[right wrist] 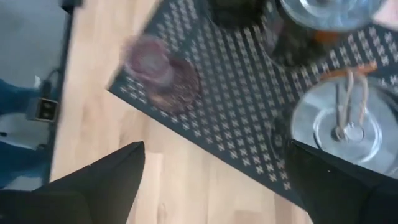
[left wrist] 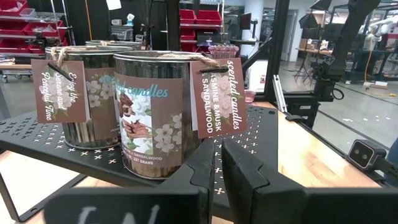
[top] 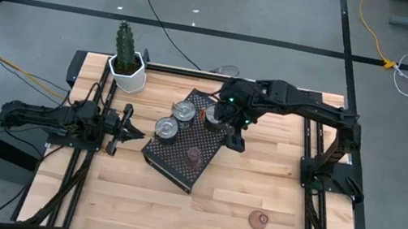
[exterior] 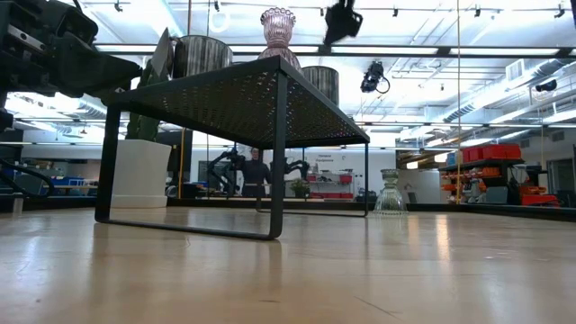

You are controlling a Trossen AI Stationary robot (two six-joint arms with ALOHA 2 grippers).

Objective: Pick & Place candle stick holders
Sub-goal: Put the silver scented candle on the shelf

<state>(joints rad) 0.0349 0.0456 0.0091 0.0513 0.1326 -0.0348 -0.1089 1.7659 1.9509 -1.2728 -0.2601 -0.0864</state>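
the black tray (top: 172, 163) sits in the middle of the wooden table (top: 258, 189), standing on legs in the low view. on it are 2 silver candle tins (top: 184, 111) (top: 166, 128) with paper tags, close together on the side toward the cactus pot (top: 127, 69), and a third dark one (top: 210, 115) partly under the right arm. a pinkish glass holder (top: 194, 157) stands upright on the tray nearer its front end, apart from the tins. a second pinkish holder (top: 258, 219) stands alone on the table, well apart from the tray, toward the front right.

the right gripper (top: 234, 140) hangs above the tray's right edge, its fingers spread wide and holding nothing, as its wrist view shows. the left gripper (top: 135, 132) is held at about the height of the tray top, just beside the tray's left edge, pointing at the tins; its fingers (left wrist: 205, 171) are pressed together with nothing between them.
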